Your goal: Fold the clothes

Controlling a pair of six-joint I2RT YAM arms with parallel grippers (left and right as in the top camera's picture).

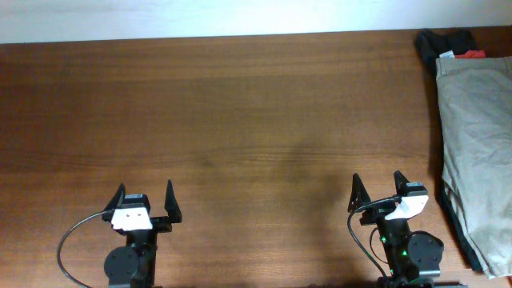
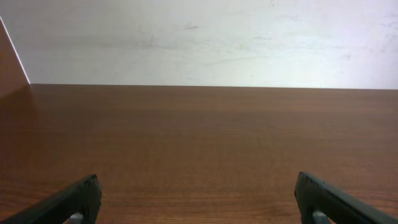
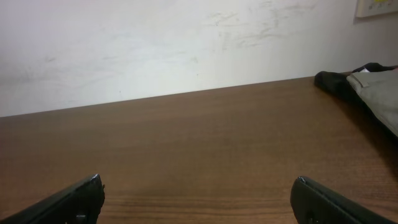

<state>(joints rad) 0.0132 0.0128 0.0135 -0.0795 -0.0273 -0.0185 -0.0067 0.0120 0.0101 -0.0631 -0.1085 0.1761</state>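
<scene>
The khaki-beige clothes (image 1: 478, 144) lie in a long folded strip along the table's far right edge, partly cut off by the frame. A corner of them shows in the right wrist view (image 3: 380, 93). My left gripper (image 1: 145, 198) is open and empty near the front edge at the left; its fingers frame bare wood in the left wrist view (image 2: 198, 193). My right gripper (image 1: 378, 189) is open and empty near the front edge, left of the clothes; it also shows over bare wood in the right wrist view (image 3: 198, 194).
A dark garment (image 1: 445, 42) with a red patch (image 1: 474, 54) lies at the back right corner, under the khaki pile; it also shows in the right wrist view (image 3: 333, 79). The brown wooden table (image 1: 240, 120) ends at a white wall (image 1: 200, 16) behind.
</scene>
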